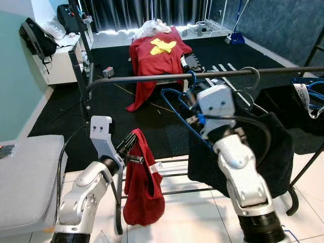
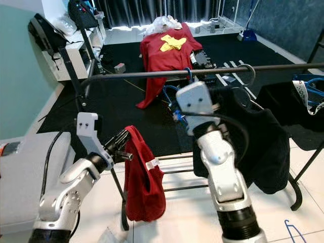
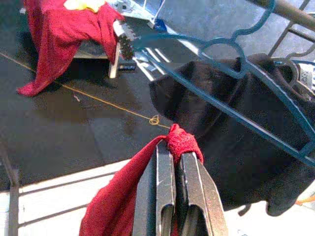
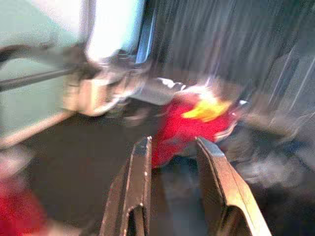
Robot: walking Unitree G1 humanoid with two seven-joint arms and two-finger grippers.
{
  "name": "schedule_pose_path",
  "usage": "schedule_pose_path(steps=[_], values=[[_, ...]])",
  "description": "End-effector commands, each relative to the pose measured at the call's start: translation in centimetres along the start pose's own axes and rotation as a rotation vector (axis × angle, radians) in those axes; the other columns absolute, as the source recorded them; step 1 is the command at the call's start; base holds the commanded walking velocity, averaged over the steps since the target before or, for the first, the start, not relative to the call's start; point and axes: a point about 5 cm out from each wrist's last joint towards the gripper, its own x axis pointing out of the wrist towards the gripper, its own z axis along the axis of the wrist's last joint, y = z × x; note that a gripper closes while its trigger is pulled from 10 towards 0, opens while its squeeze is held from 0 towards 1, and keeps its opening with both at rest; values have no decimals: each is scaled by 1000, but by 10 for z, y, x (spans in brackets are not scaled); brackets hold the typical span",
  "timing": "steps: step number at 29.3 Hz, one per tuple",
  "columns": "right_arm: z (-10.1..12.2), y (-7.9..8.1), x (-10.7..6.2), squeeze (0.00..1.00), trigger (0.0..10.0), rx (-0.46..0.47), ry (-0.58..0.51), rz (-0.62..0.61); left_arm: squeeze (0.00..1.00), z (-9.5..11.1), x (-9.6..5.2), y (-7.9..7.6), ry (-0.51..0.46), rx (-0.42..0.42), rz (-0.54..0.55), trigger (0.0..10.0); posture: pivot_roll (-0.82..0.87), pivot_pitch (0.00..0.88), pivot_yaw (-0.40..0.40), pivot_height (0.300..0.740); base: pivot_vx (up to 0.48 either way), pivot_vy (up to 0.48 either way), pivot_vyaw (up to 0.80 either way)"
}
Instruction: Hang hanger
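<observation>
**Red cloth pinched at the left, blue hanger on the rail**

The left gripper [image 1: 132,147] is raised in front of the robot on a bent silver arm, its black fingers [image 3: 165,182] pressed together on a bunched fold of a dark red cloth garment [image 1: 143,185], which hangs limp below them beside the lower bars of the rack. Just to the right, the thin blue wire hanger [image 3: 231,78] hooks over the horizontal dark metal rail [image 1: 152,78] of the clothes rack, its shoulders slanting down in front of a draped black garment [image 1: 273,152]. The right arm reaches up and forward to the rail, and the right gripper [image 4: 174,162] has its two fingers parted with nothing between them; that wrist view is blurred.

The floor near the robot is pale tile, with black carpet [image 1: 116,116] beyond. Farther back a red shirt with a yellow patch [image 1: 159,50] covers a piece of furniture before dark curtains. No writing is legible.
</observation>
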Motion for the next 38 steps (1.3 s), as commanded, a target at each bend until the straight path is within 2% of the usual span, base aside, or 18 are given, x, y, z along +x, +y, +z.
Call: schedule_pose_path(steps=[1,3,4,5,11,12,15,16,18,19,21,22,25,26,31,34,38], values=[[-46,12,-8,0,10000,109,169,81,0,-10,-4,21,28,2,159,10000,55,4,50,740,0,0,0],[-46,12,-8,0,10000,109,169,81,0,-10,-4,21,28,2,159,10000,55,4,50,740,0,0,0],[-59,17,-13,0,10000,147,210,120,0,-15,-8,30,39,9,219,10000,53,6,36,740,0,0,0],[-58,21,-14,0,10000,141,202,163,0,-13,-10,33,19,13,235,10000,50,7,28,740,0,0,0],[-54,25,-15,0,10000,131,174,214,0,-8,-10,29,-32,-1,211,10000,50,5,3,740,0,0,0],[-72,28,-21,0,10000,126,268,239,0,-17,-10,25,5,13,197,10000,56,0,-4,740,0,0,0],[-72,28,-21,0,10000,126,268,239,0,-17,-10,25,5,13,197,10000,56,0,-4,740,0,0,0],[-97,28,-30,0,10000,127,398,232,0,-30,-12,25,51,52,207,10000,59,0,-9,740,0,0,0],[-97,28,-30,0,10000,127,398,232,0,-30,-12,25,51,52,207,10000,59,0,-9,740,0,0,0],[-128,24,-42,0,10000,181,556,174,0,-54,-15,30,164,119,221,10000,79,0,-22,740,0,0,-800],[-128,24,-42,0,10000,181,556,174,0,-54,-15,30,164,119,221,10000,79,0,-22,740,0,0,-800],[-152,26,-55,0,10000,235,681,151,0,-79,-21,41,279,174,264,10000,70,10,-19,740,0,0,-800],[-152,26,-55,0,10000,235,681,151,0,-79,-21,41,279,174,264,10000,70,10,-19,740,0,0,-800],[-168,29,-65,0,10000,276,767,127,0,-97,-27,49,371,202,278,10000,64,10,-15,740,0,0,-800],[-174,29,-67,0,10000,306,782,86,0,-104,-31,55,395,199,294,10000,91,0,-39,740,0,0,-800],[-174,31,-61,0,10000,318,754,57,0,-103,-35,60,366,212,331,10000,111,0,-40,740,0,0,-800],[-172,32,-57,0,10000,316,735,57,0,-101,-36,60,341,218,335,10000,120,0,-32,740,0,0,-800]])
